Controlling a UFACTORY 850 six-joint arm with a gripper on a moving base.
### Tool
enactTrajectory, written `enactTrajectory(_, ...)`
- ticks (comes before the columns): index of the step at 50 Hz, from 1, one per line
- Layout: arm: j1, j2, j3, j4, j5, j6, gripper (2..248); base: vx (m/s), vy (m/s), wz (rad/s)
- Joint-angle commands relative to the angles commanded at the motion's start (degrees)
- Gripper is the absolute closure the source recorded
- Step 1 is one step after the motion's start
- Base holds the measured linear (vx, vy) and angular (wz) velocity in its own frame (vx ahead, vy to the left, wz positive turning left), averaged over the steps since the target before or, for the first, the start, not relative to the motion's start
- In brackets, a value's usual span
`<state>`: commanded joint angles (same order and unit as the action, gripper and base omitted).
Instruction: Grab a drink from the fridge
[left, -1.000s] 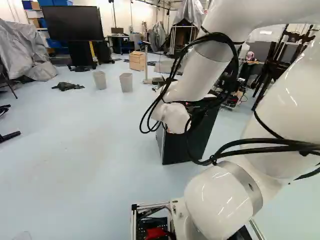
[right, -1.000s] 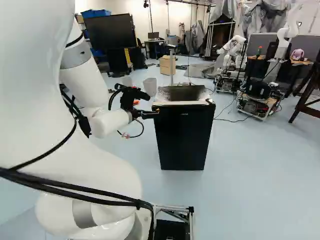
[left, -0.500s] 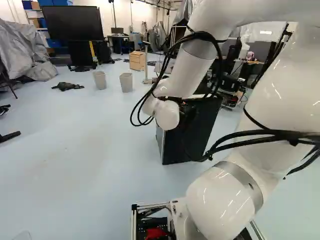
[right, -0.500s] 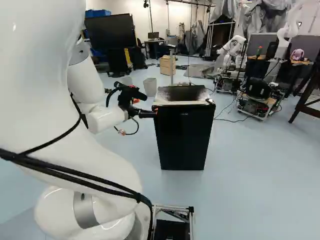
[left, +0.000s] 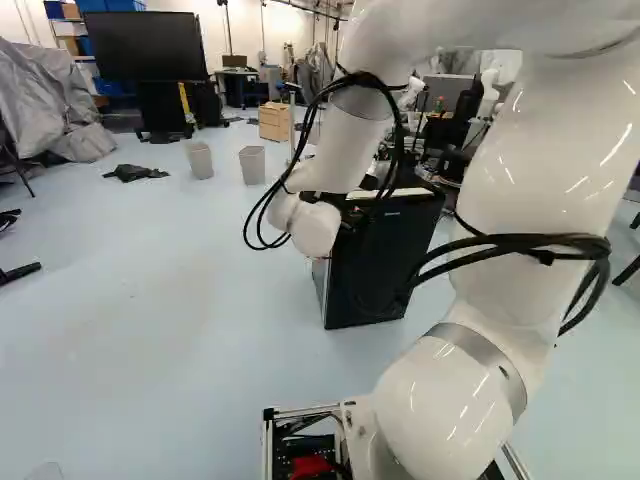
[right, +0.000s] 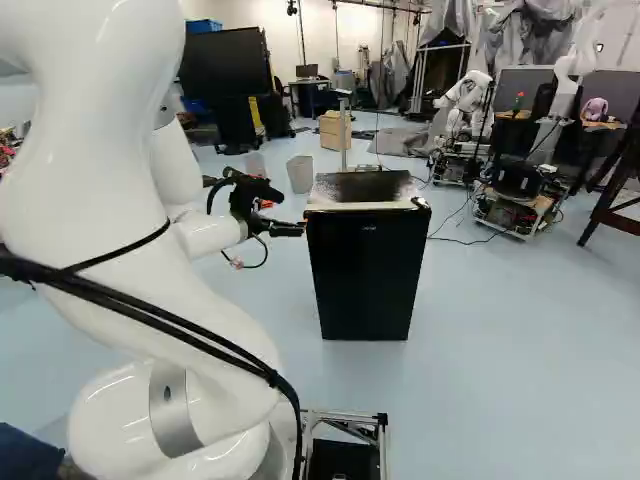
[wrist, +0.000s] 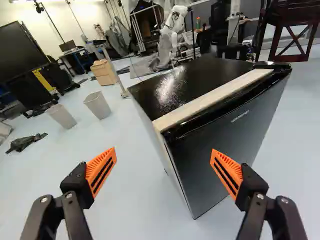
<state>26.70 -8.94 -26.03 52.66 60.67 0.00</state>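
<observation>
The white arm (right: 100, 160) rises, arches over and reaches down ahead; its jaws (orange-padded) stand wide apart.

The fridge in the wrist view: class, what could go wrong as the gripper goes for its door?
The gripper is open, one finger showing in front of the door, the other over the floor past its edge; closing might miss that edge or shove the fridge.
The black cables, hanging in loops, might snag on it.
</observation>
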Motion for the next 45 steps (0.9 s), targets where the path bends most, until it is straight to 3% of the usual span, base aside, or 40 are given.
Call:
enactTrajectory(27,3.7,-9.6,-6.4,7.1,4.2,0.0,3,0.0,0.0,0.0)
enactTrajectory(45,4.4,-13.6,-7.7,13.4,7.2,0.0,3,0.0,0.0,0.0)
